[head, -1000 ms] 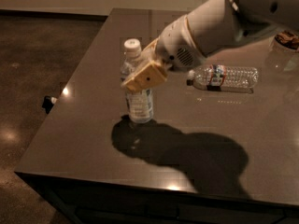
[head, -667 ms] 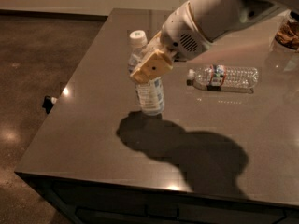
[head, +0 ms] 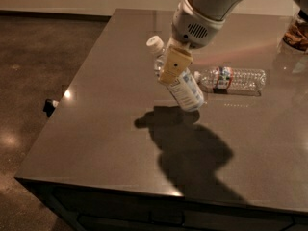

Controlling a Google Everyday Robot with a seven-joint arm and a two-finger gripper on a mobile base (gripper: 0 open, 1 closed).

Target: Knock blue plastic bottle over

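Observation:
The blue plastic bottle [head: 188,91] has a white cap and a pale blue-and-white label. It hangs tilted over the middle of the dark table [head: 91,134], cap toward the upper left, base low to the right, just over its own shadow. My gripper [head: 173,72] reaches down from the upper right. Its tan finger [head: 175,61] lies across the bottle's upper body, and the gripper is shut on the bottle. The other finger is hidden behind the bottle.
A longer clear ribbed bottle [head: 234,80] with a red-and-blue band lies on its side just right of the held bottle. A container with brown contents [head: 295,33] stands at the far right edge. The table's left edge drops to the floor, where a small dark object [head: 49,106] sits.
The bottle stood upright on the table with my gripper at it. It has since risen and tipped over to a steep slant, base swinging right, as the arm moved to the right.

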